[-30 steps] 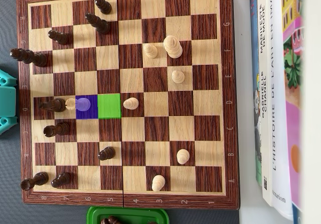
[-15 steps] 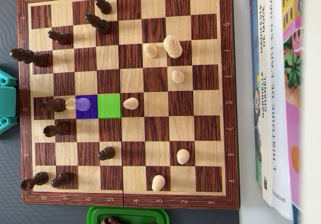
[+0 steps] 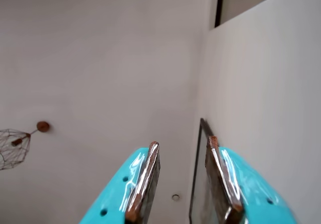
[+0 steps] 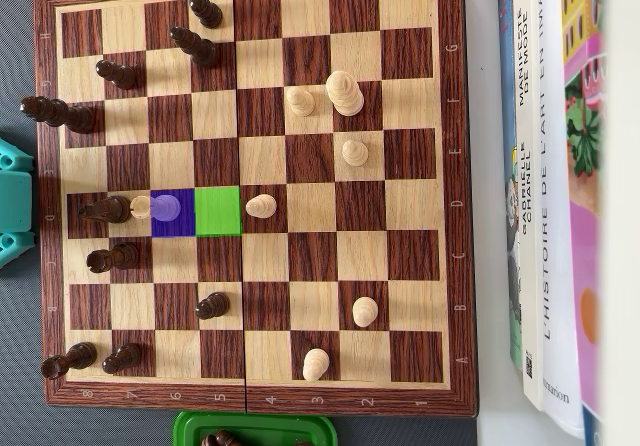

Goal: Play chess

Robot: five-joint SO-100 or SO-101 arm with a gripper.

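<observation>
Wrist view: teal pincer pointing up at pale wall and ceiling, narrowly parted, holding nothing. Wire lamp hanging at far left.

Overhead view: wooden chessboard flat on grey table. Dark pieces along left side, light pieces scattered mid-right. Blue-tinted square with light pawn on it; green-tinted square just right of it, bare. Another light pawn next right. Teal arm part at left edge. Books right of board. Green tray at near edge, dark pieces inside.

Plain white walls; books beside board.
</observation>
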